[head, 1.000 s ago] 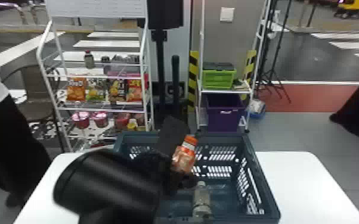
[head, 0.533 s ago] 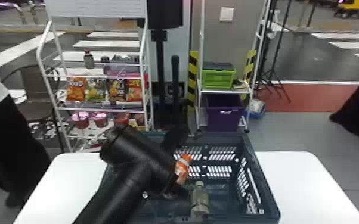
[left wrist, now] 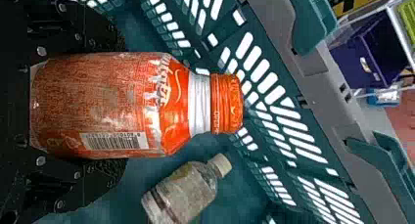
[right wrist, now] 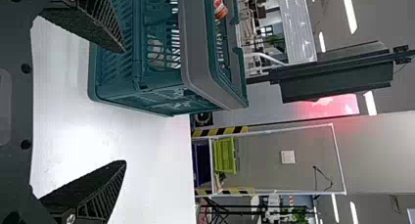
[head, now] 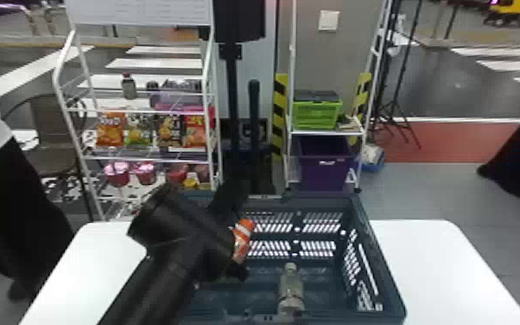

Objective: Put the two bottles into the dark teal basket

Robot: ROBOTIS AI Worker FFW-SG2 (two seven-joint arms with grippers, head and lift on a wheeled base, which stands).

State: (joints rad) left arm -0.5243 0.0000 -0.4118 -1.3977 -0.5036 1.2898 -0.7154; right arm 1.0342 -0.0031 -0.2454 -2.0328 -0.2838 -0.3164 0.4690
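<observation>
I'd lower the left hand toward the basket floor, then ease its grip so the orange bottle settles gently, clear of the other one. Its fingers are closed on that bottle's body, the cap pointing out past them. The pale-capped bottle lies beyond, inside the basket. My right hand is wide open, empty, outside the basket.

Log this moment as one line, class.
left gripper: holding orange plastic bottle over dark teal basket | pale-capped clear bottle: inside | right gripper: open
</observation>
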